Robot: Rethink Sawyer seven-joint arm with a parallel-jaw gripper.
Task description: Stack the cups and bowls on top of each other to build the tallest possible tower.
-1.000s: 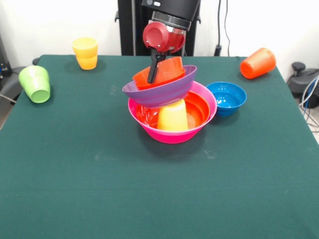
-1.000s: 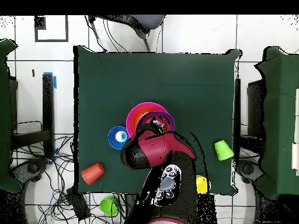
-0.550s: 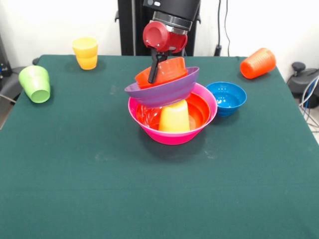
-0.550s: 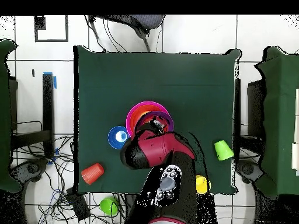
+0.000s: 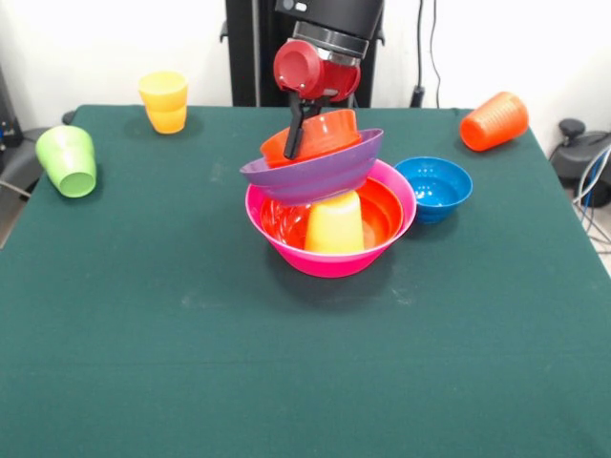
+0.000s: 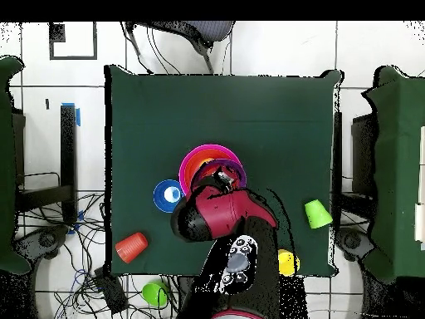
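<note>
Front view shows the gripper (image 5: 294,143) at the table's centre, one dark finger lying against the outer wall of a small orange bowl (image 5: 320,135); whether the fingers pinch that bowl's rim cannot be told. The small orange bowl sits inside a large purple bowl (image 5: 310,172), which is tilted, its lower edge toward 9 o'clock. The purple bowl rests on an inverted yellow cup (image 5: 333,222), which stands in a large orange bowl (image 5: 380,210) nested in the largest pink bowl (image 5: 329,260). This tower occupies the middle of the green table (image 5: 286,382). A small blue bowl (image 5: 434,188) stands just beside the pink bowl at 3 o'clock. An orange cup (image 5: 494,121) lies on its side at 2 o'clock near the far corner. A second yellow cup (image 5: 163,102) stands at 10 o'clock, and a green cup (image 5: 67,160) lies tipped at 9 o'clock by the table edge. Overhead view: the red arm (image 6: 222,214) covers most of the tower; the pink rim (image 6: 189,160) and the blue bowl (image 6: 168,195) remain visible.
</note>
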